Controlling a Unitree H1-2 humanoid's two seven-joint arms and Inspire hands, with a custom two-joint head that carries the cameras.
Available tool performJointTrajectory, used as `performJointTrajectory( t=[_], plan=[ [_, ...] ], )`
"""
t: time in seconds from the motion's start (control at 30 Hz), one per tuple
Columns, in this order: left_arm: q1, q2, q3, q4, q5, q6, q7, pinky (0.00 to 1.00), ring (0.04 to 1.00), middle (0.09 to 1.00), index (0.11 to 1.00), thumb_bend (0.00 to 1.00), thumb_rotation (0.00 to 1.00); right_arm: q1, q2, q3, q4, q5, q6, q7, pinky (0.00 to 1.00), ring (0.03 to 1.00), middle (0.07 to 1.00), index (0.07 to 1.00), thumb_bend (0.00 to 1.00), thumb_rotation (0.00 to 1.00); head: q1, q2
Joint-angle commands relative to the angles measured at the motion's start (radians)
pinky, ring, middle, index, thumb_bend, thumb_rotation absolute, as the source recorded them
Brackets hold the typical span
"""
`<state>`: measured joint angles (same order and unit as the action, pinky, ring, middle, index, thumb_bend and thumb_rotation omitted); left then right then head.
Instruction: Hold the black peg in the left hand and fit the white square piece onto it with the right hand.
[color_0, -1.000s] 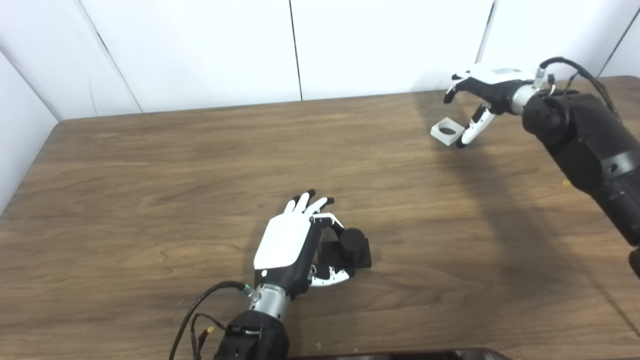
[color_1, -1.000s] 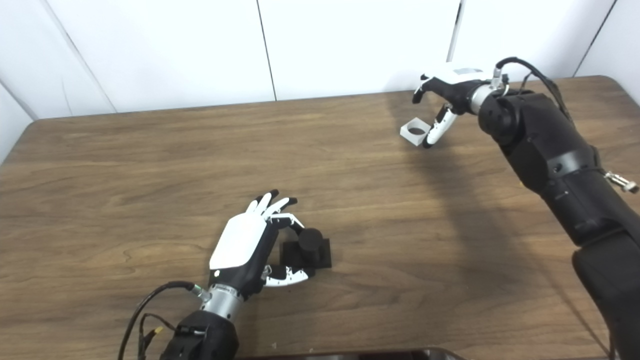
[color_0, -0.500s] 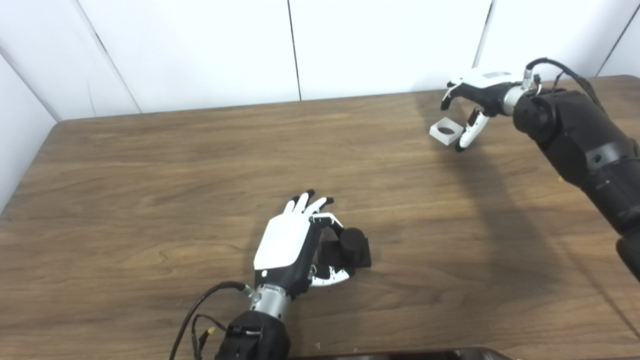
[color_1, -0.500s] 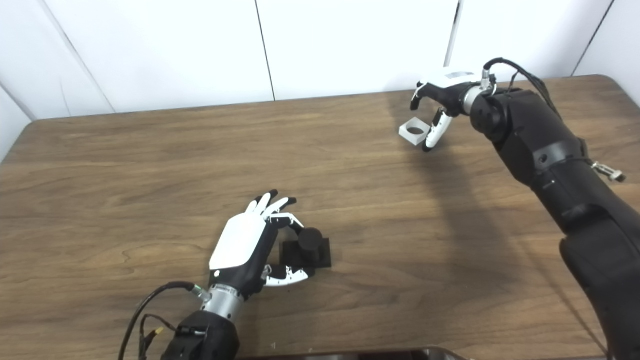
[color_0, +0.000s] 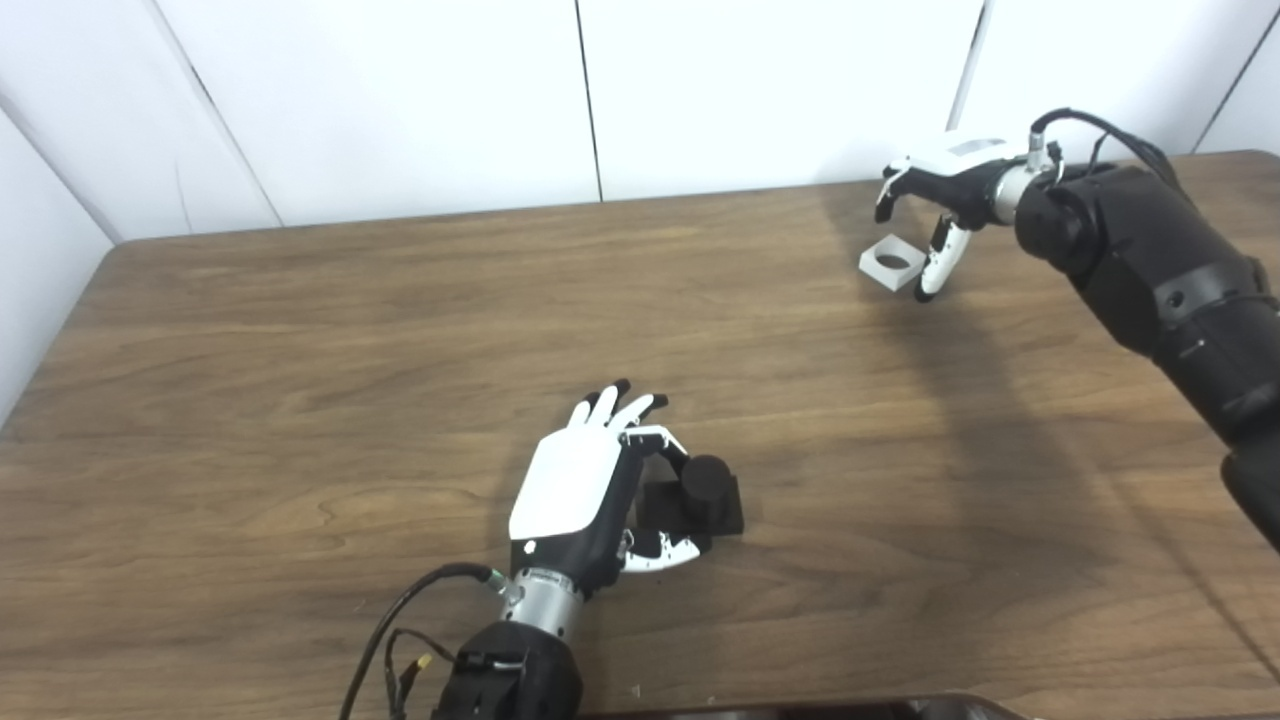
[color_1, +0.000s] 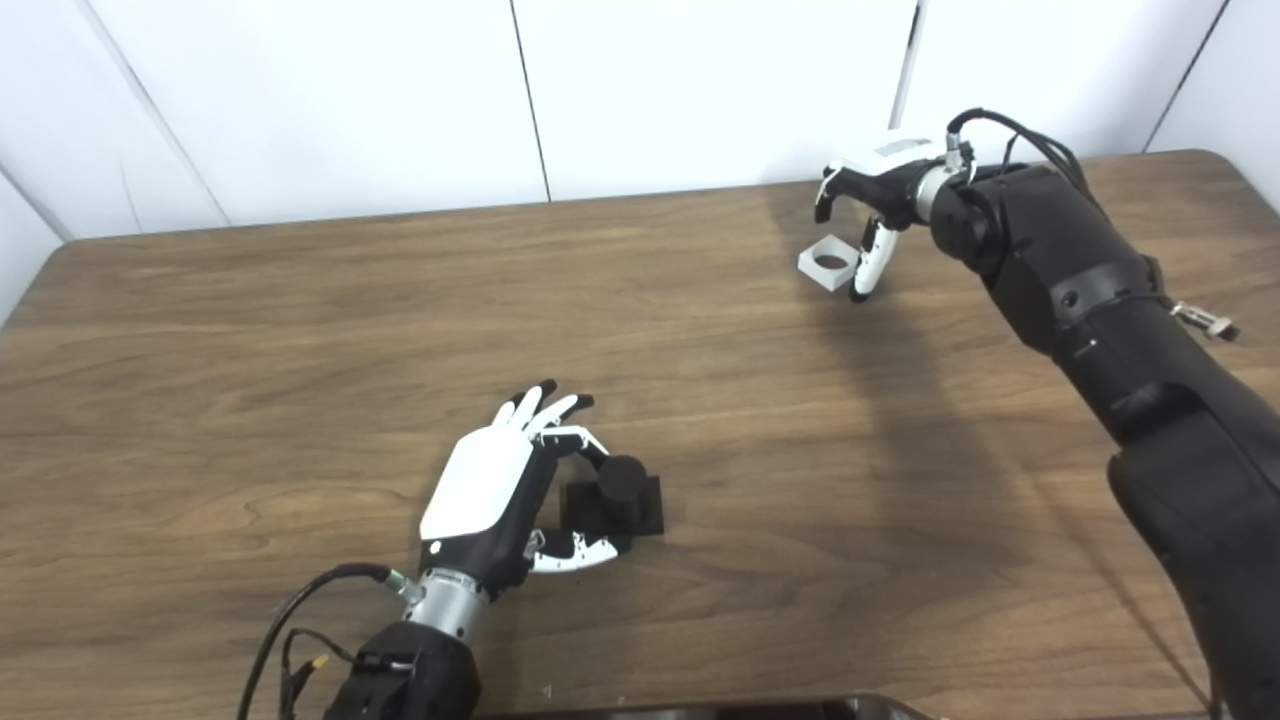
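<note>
Both hands are busy: my left hand (color_0: 585, 490) cups the black peg (color_0: 703, 490), my right hand (color_0: 945, 190) spread over the white square piece (color_0: 893, 264), unheld; I should pinch its sides squarely.

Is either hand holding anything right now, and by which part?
The left hand loosely cups the peg at its base, still on the table. The right hand is open over the white piece, not gripping it.
</note>
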<state>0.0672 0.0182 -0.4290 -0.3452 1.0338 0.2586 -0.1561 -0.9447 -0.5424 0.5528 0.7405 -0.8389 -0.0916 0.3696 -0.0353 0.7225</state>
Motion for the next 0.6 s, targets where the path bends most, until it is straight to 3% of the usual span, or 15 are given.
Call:
performJointTrajectory(
  t=[0.0,0.57],
  plan=[
    [-0.014,-0.013,0.004,0.003,0.01,-0.003,0.022,1.0,1.0,0.909,0.491,0.52,0.06,-0.088,-0.018,0.006,0.004,-0.018,-0.046,-0.037,1.0,1.0,0.97,0.766,0.83,0.2,-0.001,0.002],
    [-0.018,-0.022,0.0,0.013,0.016,-0.008,0.028,1.0,1.0,0.91,0.491,0.52,0.06,-0.108,-0.026,0.06,0.051,-0.094,-0.141,-0.077,1.0,1.0,0.973,0.763,0.83,0.18,-0.001,0.001]
  ],
)
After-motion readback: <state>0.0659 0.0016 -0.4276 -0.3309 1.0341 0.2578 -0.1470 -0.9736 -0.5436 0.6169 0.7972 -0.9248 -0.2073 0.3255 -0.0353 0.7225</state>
